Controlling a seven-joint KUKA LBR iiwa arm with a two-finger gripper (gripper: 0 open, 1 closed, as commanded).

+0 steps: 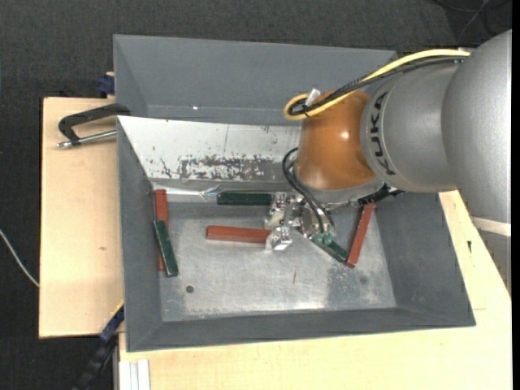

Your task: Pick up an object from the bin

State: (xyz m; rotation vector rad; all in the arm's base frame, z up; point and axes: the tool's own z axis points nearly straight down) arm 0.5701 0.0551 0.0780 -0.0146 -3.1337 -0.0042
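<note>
One red bar [234, 234] beside end effector [283, 229]

arm [455, 120]: grey, KUKA lettering | wrist cover [333, 145]: orange | cables [382, 70]: yellow, black

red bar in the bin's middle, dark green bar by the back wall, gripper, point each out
red bar [233, 234], camera view, middle of its length
dark green bar [244, 198], camera view, middle of its length
gripper [282, 236], camera view, its metal tip end
</note>
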